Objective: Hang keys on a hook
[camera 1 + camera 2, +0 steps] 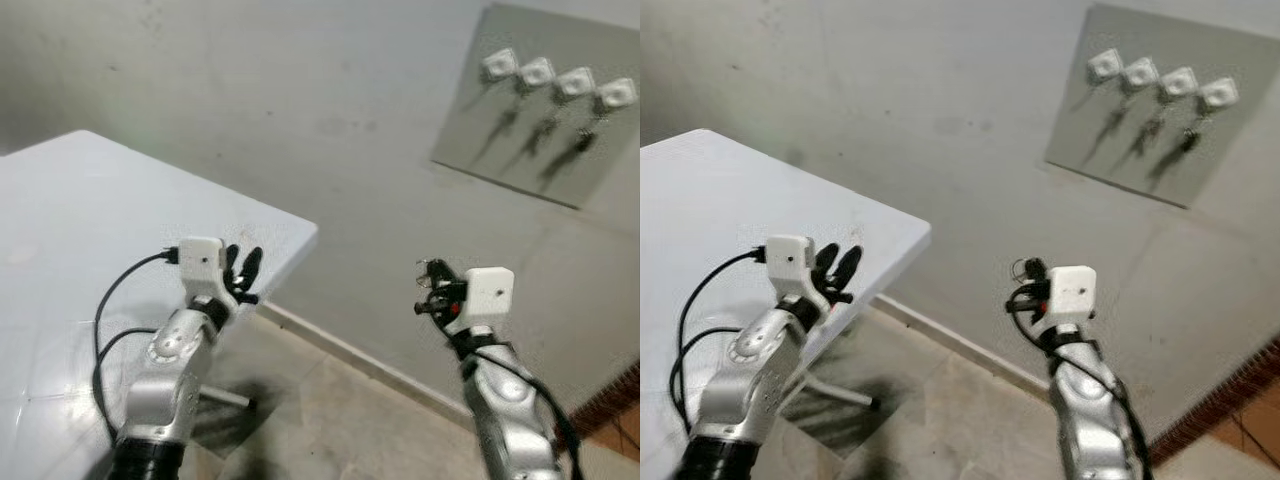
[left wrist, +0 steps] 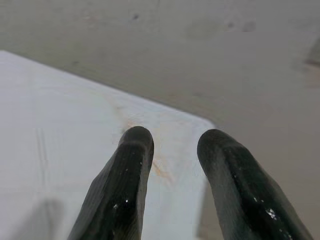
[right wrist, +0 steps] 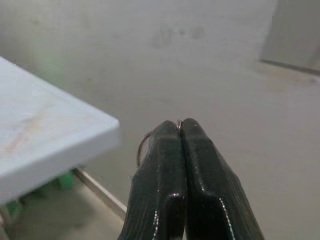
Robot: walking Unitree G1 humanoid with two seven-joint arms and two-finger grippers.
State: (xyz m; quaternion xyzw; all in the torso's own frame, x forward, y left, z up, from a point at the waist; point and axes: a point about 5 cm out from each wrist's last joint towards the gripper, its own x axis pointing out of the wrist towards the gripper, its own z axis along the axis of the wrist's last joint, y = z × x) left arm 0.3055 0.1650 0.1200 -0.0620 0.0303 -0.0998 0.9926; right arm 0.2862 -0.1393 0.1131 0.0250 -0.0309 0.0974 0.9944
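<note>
A smooth white square-cornered desk [image 1: 90, 230] stands against a dull grey plaster wall [image 1: 330, 90], its thin metal leg [image 1: 225, 397] on the tiled floor [image 1: 340, 420]. The left hand [image 1: 243, 268] hovers over the desk's corner, its glossy black fingers [image 2: 125, 175] spread apart. The right hand [image 3: 178, 126] is raised in open air facing the wall, fingers pressed together on a thin wire key ring [image 3: 142, 148]. High on the wall, a flat grey panel [image 1: 470, 120] carries four white square hooks [image 1: 558, 80], some with dark keys hanging.
</note>
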